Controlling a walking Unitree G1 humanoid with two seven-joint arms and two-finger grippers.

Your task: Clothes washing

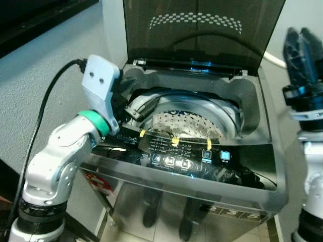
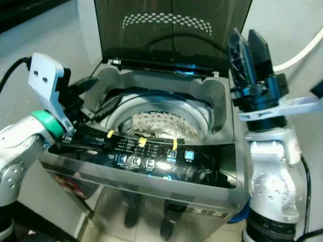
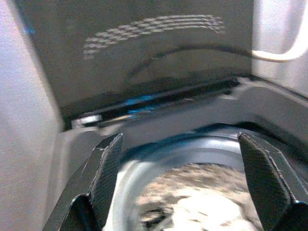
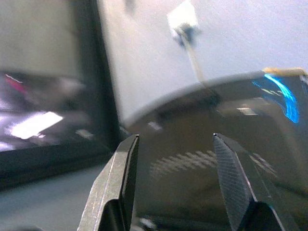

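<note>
A grey top-loading washing machine (image 1: 262, 151) stands before me with its dark lid (image 1: 202, 30) raised. In its steel drum lies pale, patterned laundry (image 1: 186, 126). My left gripper (image 1: 135, 108) reaches over the tub's left rim, and in the left wrist view this gripper (image 3: 180, 159) is open with nothing between its fingers, pointing about level towards the raised lid. My right gripper (image 2: 247, 50) is held up beside the machine's right side, pointing upward. It (image 4: 175, 163) is open and empty, facing the lid (image 4: 216, 144).
The lit control panel (image 1: 192, 161) with yellow tape strips runs along the machine's front edge. A white hose (image 1: 275, 59) hangs behind on the right. A black cable (image 1: 50, 96) loops from my left arm. Grey wall is close on the left.
</note>
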